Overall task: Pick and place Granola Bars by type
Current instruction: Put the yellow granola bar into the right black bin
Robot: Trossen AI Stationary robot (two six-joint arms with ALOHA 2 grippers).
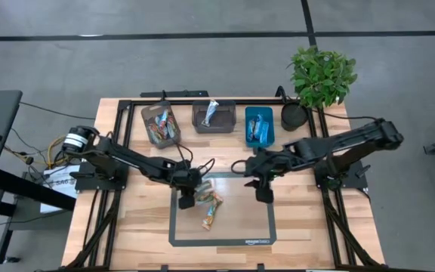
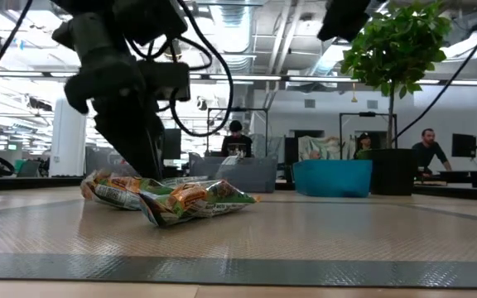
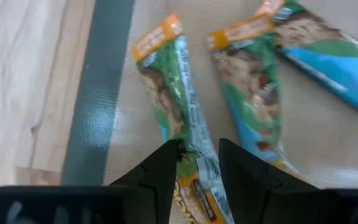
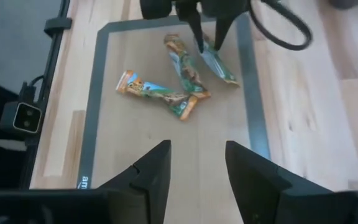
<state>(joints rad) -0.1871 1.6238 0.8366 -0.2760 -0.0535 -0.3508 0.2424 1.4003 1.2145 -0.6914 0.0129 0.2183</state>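
Three granola bars in green, orange and blue wrappers lie flat on the grey-framed mat (image 1: 222, 240). One bar (image 3: 166, 93) runs between my left gripper's fingers, a second bar (image 3: 250, 93) lies beside it, and a third bar (image 4: 145, 87) lies farther toward the near edge. My left gripper (image 1: 186, 198) stands low over the mat's left part, pointing down, part open around the first bar (image 4: 219, 62). My right gripper (image 1: 263, 193) hangs open above the mat's right part and holds nothing. My left gripper has one granola bar between its two parted fingers (image 3: 166, 168), at about the bar's middle (image 3: 194, 149). The fingers come from above, pointing down, and lie across the bar's length. The bar lies flat on the mat, with its orange end (image 3: 157, 40) sticking out ahead.
At the table's far edge stand a grey bin (image 1: 161, 125) with multicoloured bars, a grey bin (image 1: 214, 117) with one bar and a blue bin (image 1: 259, 126) with blue bars. A potted plant (image 1: 322, 75) stands at the far right corner. People sit in the room beyond.
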